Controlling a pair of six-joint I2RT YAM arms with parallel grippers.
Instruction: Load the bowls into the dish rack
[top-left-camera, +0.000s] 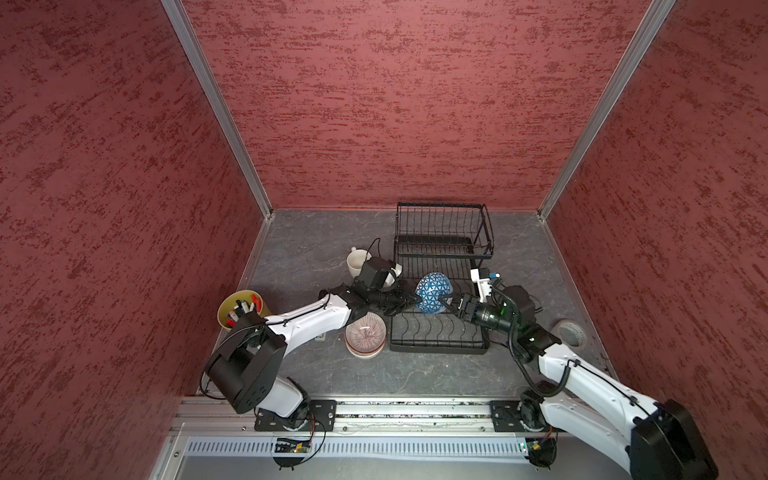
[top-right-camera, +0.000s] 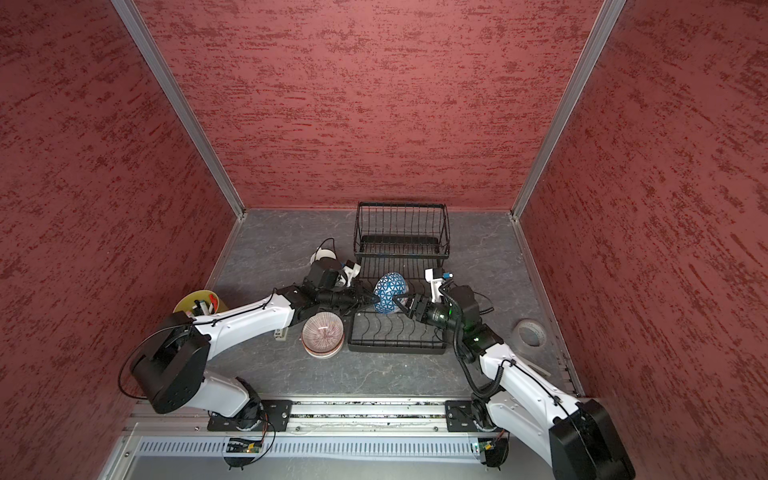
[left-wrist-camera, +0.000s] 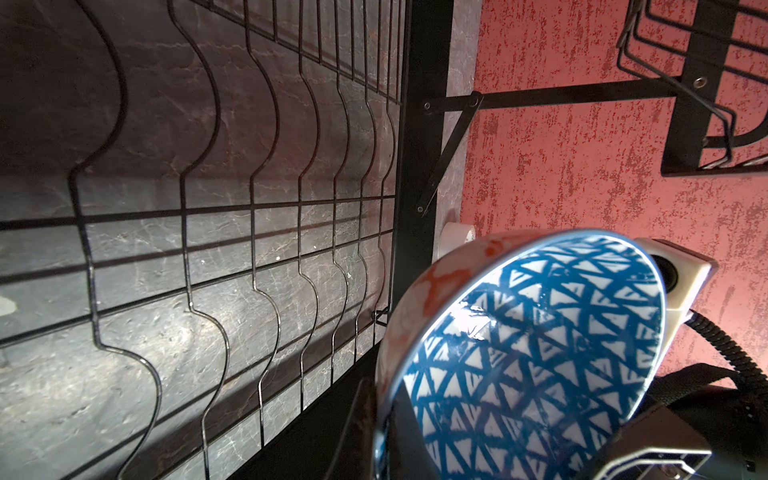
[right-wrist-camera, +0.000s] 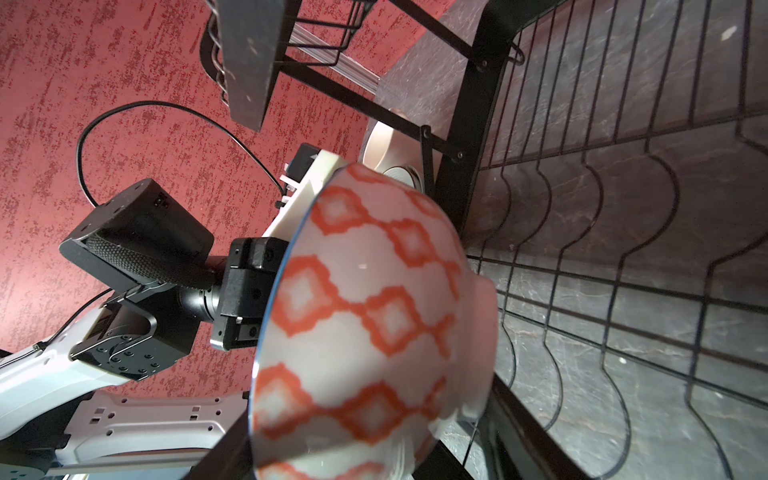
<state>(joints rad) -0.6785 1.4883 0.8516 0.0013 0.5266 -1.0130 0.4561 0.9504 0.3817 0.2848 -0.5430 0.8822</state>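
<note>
mug (top-left-camera: 358, 262): cream, upright on the table, near the left gripper (top-left-camera: 413, 297), beyond it and to its left.
marker pot (top-left-camera: 241, 309): yellow-green, markers standing inside, well back from the left gripper.
tape roll (top-left-camera: 570, 332): whitish, lying flat, well apart from the right gripper (top-left-camera: 446, 300), off to its right.
table (top-left-camera: 316, 241): grey, veined like stone.
walls (top-left-camera: 374, 104): red, mottled, on three sides.

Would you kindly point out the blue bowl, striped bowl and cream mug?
blue bowl (top-left-camera: 433, 291): in a top view, patterned surface
striped bowl (top-left-camera: 365, 332): in a top view, inside centre
cream mug (top-left-camera: 356, 262): in a top view, inner wall
</note>
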